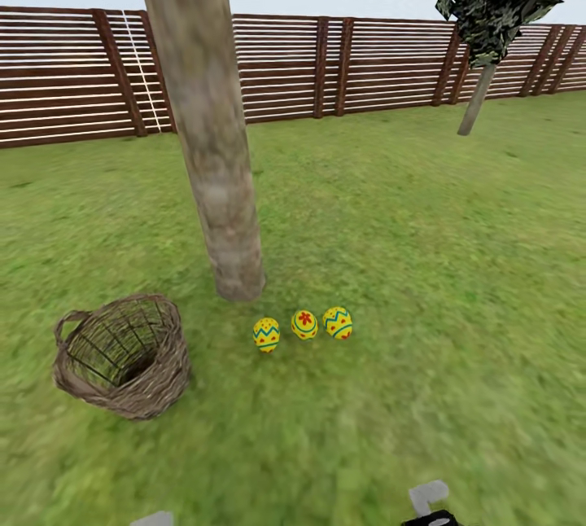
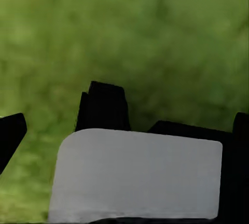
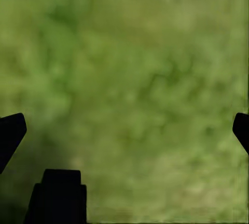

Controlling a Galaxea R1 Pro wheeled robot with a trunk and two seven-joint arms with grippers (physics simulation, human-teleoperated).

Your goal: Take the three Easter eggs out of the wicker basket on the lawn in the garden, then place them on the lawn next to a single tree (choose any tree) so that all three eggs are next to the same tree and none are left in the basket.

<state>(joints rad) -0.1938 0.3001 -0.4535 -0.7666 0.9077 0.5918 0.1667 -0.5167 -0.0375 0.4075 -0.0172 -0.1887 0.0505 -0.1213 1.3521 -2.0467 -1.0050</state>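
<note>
Three Easter eggs (image 1: 303, 327) lie in one row on the lawn (image 1: 456, 282), just beside the base of one tree (image 1: 213, 159). One wicker basket (image 1: 124, 355) stands near, tilted. Left end effector (image 2: 124, 130) and right end effector (image 3: 124, 130): fingers spread apart, holding nothing.

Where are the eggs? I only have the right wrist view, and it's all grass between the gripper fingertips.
Observer: All three Easter eggs lie in a row on the lawn, just in front of the base of the thick trunk of the tree.
Operator: Anything left in the basket?
Observer: The wicker basket sits tipped toward the camera, left of the eggs, and I see no egg inside.
Operator: Is the left gripper carrying something?
Observer: No. The left wrist view shows the left gripper open over grass, with a grey robot part below it.
</note>
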